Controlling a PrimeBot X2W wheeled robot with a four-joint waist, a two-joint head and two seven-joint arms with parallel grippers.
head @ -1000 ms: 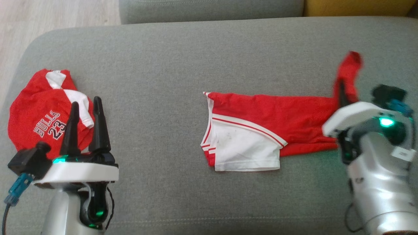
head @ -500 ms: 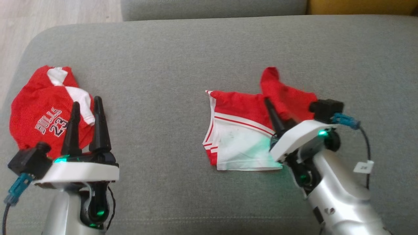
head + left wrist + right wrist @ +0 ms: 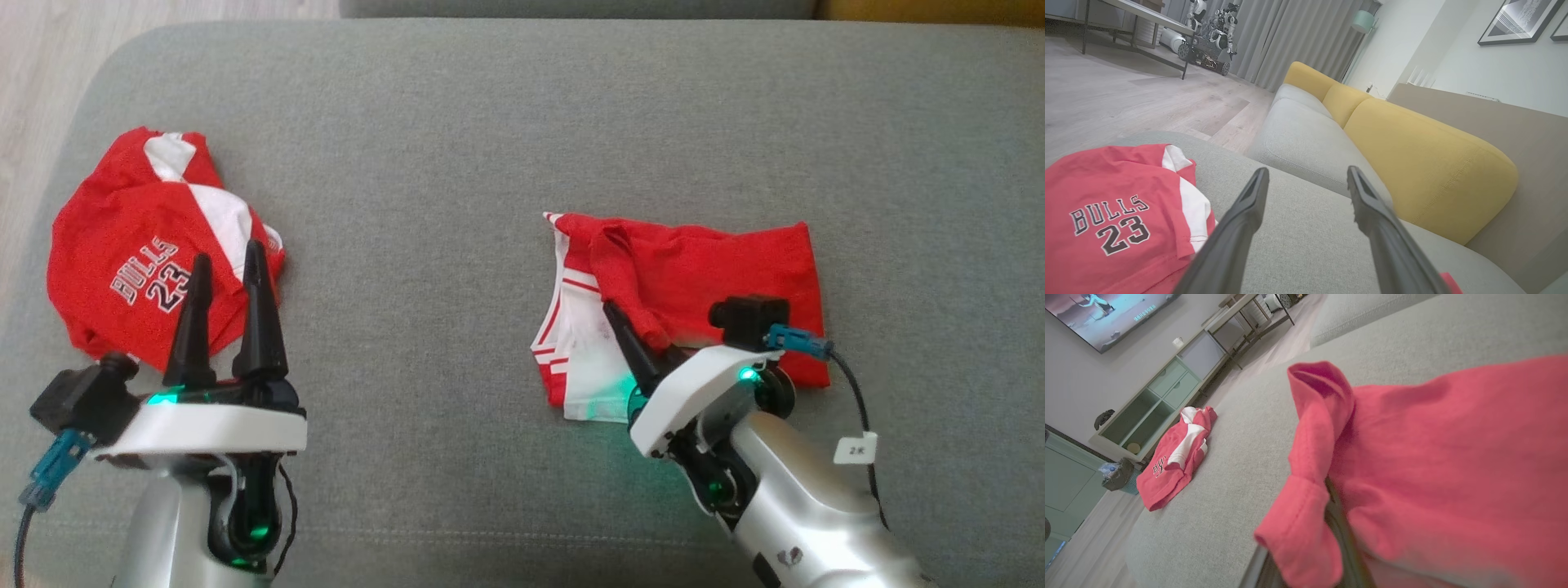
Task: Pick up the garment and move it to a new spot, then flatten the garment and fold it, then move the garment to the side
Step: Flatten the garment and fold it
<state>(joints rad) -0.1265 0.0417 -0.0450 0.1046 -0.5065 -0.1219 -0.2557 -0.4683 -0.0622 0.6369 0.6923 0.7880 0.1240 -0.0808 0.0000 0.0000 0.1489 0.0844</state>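
red shorts (image 3: 702, 261) lie on the grey cushion (image 3: 457, 122), right of its middle and nearer its front edge; roughly doubled over, red layer on top, white panel with red stripes showing on the side toward the cushion's centre. right jaws clenched on a red hem of the shorts, low over the cushion's front right; a twisted strip of red cloth runs down from the upper layer to the fingertips (image 3: 624, 339). right wrist view: same hem bunched over the jaws, rest of the shorts (image 3: 1453, 457) spread on the cushion (image 3: 1241, 428) behind it. left jaws released, spread wide, nothing between them, hovering over the cushion's front left corner; fingers (image 3: 1241, 228) point along the cushion (image 3: 1298, 245) toward its far edge. crumpled red jersey (image 3: 147, 269) sits at the cushion's left end, BULLS 23 print up; in the left wrist view the jersey (image 3: 1106, 212) is off to one side of the fingers, contact can't tell. jersey (image 3: 1175, 457) well apart from the shorts. yellow backrest (image 3: 1412, 163) past the cushion's far edge, wood floor (image 3: 33, 73) off its left end
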